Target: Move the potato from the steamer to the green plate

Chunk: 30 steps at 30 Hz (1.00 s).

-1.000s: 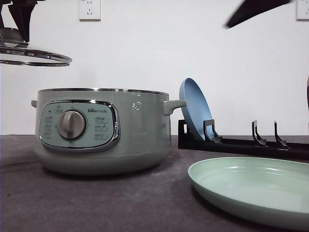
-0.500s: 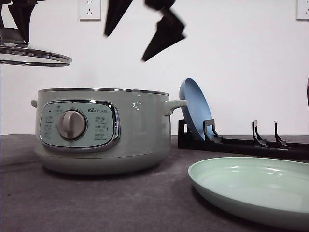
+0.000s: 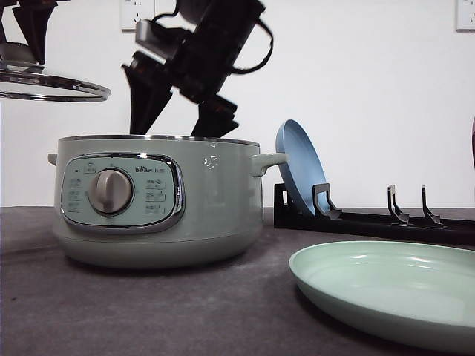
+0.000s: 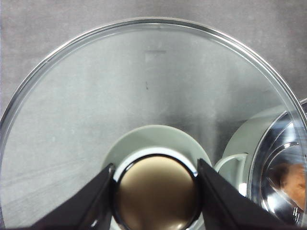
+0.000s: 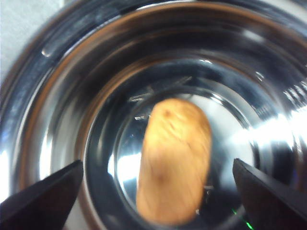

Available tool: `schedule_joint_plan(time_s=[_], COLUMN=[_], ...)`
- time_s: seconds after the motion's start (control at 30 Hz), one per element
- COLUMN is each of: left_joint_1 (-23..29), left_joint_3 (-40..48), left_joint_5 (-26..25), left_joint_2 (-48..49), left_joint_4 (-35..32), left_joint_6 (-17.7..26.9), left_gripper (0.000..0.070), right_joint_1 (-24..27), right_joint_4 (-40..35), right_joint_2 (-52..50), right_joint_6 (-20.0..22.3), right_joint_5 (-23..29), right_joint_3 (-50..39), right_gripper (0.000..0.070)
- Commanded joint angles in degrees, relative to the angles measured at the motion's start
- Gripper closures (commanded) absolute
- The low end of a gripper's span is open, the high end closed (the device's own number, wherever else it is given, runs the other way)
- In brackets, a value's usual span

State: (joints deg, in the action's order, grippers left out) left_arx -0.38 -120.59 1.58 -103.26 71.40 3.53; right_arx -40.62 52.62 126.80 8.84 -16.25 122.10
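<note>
Two arms are at work. Left gripper [image 4: 156, 191], jaws closed on the knob, holds the glass lid [image 4: 144, 91] up and aside, so the steamer [image 3: 159, 200] stands uncovered. Right gripper [image 5: 158, 191] hangs over the open pot, jaws spread wide and holding nothing. Directly beneath it, between the fingertips, the potato [image 5: 175, 160] lies on the shiny pot floor, its long axis running so that the jaws would close across its narrow width. Grasping, lifting and carrying to the bare green plate [image 3: 390, 289] all remain.
</note>
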Motion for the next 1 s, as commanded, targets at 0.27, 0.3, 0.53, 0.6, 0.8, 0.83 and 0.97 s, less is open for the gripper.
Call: schedule_joint_plan(time_s=[0.27,0.3,0.53,0.6,0.8,0.83,0.97], left_joint_1=[0.08,0.12,0.44,0.44,0.48,0.48,0.48], left_joint_3=[-2.65,-2.65,-2.65,-2.65,-2.65,-2.65,-2.65], left_joint_5=[0.13,0.13,0.13,0.13,0.13,0.13,0.13], left_joint_2=[0.83,0.83,0.83,0.83,0.83,0.83,0.83], left_joint_4=[-1.60,-1.62,-1.77,-1.79,-1.82,-1.82,-1.82], left_joint_6=[-0.15,-0.15,-0.15,-0.15,-0.15,-0.15,-0.15], left_gripper=[0.0690,0.0690,0.0690,0.0690,0.0690,0.0690,0.0690], right_joint_1=[-1.03,-1.03,-0.93,-0.97,-0.98,-0.97,-0.94], right_joint_4=[-5.32,-5.42,-4.88,-4.97,-4.87,-4.78,-4.35], right_joint_2=[4.30,4.65,6.68,7.00,7.44,7.58,8.08], right_joint_6=[1.09,1.08,1.06,1.06,1.05,1.05,0.89], right_joint_5=[1.75,1.75,1.76,1.76,1.79,1.78,1.68], right_joint_3=[1.66,1.66,1.65,1.64,1.64,1.64,1.60], right_gripper=[0.0082,0.0082,0.0083,0.0083,0.0093,0.0107,0.0212])
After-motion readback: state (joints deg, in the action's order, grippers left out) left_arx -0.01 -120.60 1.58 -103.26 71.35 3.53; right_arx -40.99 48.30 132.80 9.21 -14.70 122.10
